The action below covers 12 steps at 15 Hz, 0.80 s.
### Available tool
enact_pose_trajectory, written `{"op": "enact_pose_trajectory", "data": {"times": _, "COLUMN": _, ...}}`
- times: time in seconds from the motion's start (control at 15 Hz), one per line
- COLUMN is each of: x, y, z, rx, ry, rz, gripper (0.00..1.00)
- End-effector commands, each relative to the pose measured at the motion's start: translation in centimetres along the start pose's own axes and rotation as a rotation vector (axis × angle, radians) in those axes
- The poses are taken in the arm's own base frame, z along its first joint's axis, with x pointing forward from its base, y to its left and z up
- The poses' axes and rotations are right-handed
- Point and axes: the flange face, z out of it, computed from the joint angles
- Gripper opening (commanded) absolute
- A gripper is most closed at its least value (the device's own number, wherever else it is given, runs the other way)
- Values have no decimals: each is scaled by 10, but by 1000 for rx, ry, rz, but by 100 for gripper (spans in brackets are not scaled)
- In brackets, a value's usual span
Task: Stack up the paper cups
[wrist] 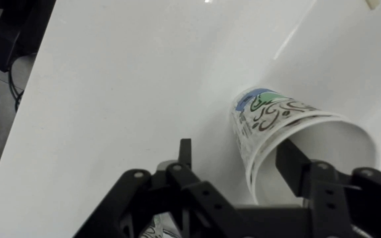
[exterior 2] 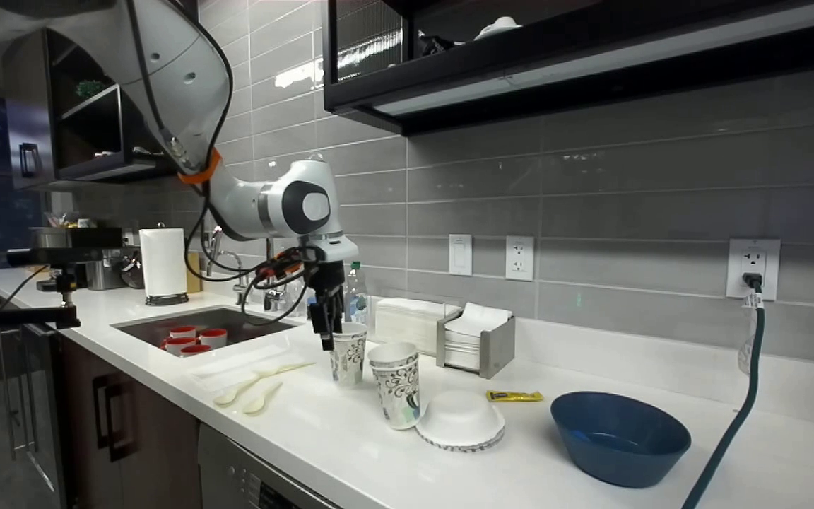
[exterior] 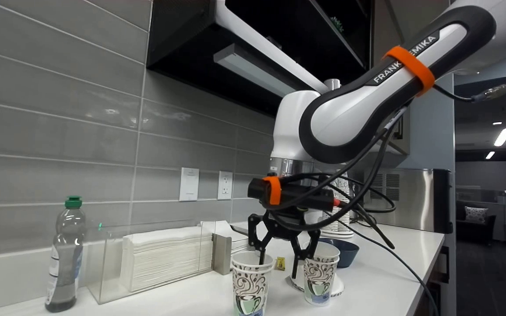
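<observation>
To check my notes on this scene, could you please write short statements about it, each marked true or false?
White tapered paper cups with dark swirled print stand on the white countertop. True.
All cups form one stack. False: the cups stand in separate places.
The black two-fingered gripper is closed. False: the gripper is open.
The clear plastic bottle has a green cap. True.
The dark blue round bowl is in the sink. False: the bowl stands on the countertop.

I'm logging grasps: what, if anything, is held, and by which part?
Nothing: the gripper is open, its fingers astride the wall of a paper cup.
</observation>
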Motion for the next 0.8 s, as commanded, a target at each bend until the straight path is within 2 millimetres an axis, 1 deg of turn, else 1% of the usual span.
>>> {"op": "enact_pose_trajectory", "data": {"times": 0.0, "x": 0, "y": -6, "z": 10, "rx": 16, "ry": -6, "rz": 37, "gripper": 36}}
{"op": "enact_pose_trajectory", "data": {"times": 0.13, "x": 0, "y": -7, "z": 13, "rx": 15, "ry": -7, "rz": 43, "gripper": 22}}
{"op": "enact_pose_trajectory", "data": {"times": 0.33, "x": 1, "y": -9, "z": 12, "rx": 16, "ry": -3, "rz": 45, "gripper": 2}}
{"op": "enact_pose_trajectory", "data": {"times": 0.47, "x": 1, "y": -9, "z": 8, "rx": 17, "ry": -2, "rz": 42, "gripper": 0}}
{"op": "enact_pose_trajectory", "data": {"times": 0.6, "x": 0, "y": -9, "z": 1, "rx": 13, "ry": -6, "rz": 32, "gripper": 0}}
{"op": "enact_pose_trajectory", "data": {"times": 0.67, "x": -2, "y": -7, "z": -4, "rx": 20, "ry": -9, "rz": 27, "gripper": 1}}
{"op": "enact_pose_trajectory", "data": {"times": 0.73, "x": -5, "y": -2, "z": -18, "rx": 43, "ry": -1, "rz": 26, "gripper": 1}}
